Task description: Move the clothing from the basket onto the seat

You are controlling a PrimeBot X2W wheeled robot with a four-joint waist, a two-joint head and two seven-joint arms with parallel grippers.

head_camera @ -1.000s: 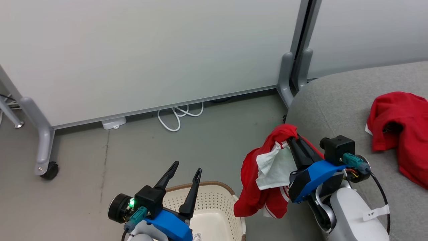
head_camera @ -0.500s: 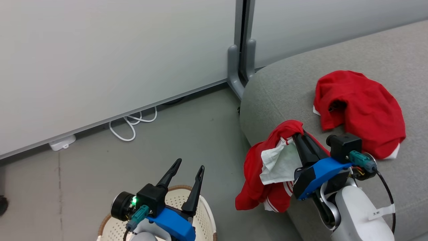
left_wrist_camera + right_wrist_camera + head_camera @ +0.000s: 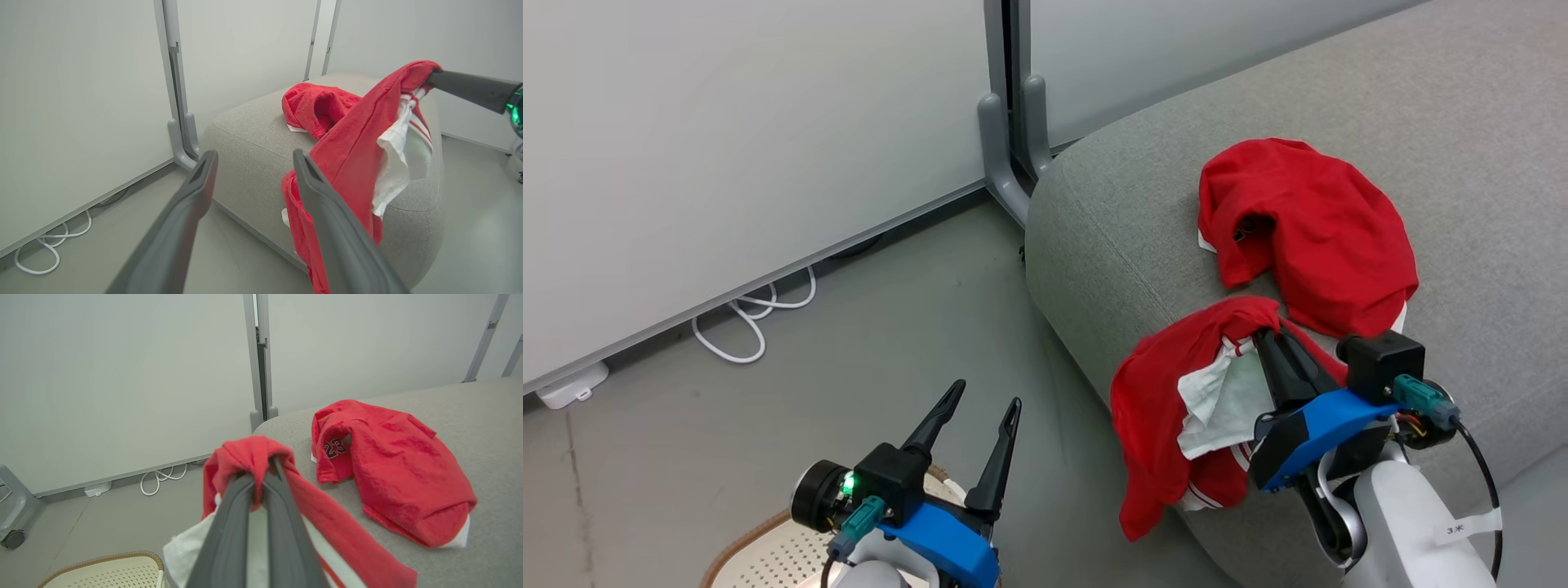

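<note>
My right gripper [image 3: 1264,333] is shut on a bunched fold of red clothing [image 3: 1160,392] with a white lining and white stripes. The garment hangs from the fingertips and drapes down the near corner of the grey seat [image 3: 1111,220]. From the right wrist, the fabric [image 3: 249,457] wraps over the closed fingers. A second piece of red clothing [image 3: 1307,229] lies crumpled on the seat top, just beyond the held one. My left gripper [image 3: 984,400] stands open and empty above the cream basket [image 3: 768,555], which peeks in at the lower left on the floor.
White partition panels on grey legs [image 3: 1005,155] stand close behind the seat's left end. A coiled white cable [image 3: 756,314] and a white plug block [image 3: 572,385] lie on the grey floor under the panel. Open floor lies between the basket and the seat.
The head camera has swung right, sliding the whole scene left. The right gripper, still holding the garment, now sits further over the seat corner. The left gripper stays open.
</note>
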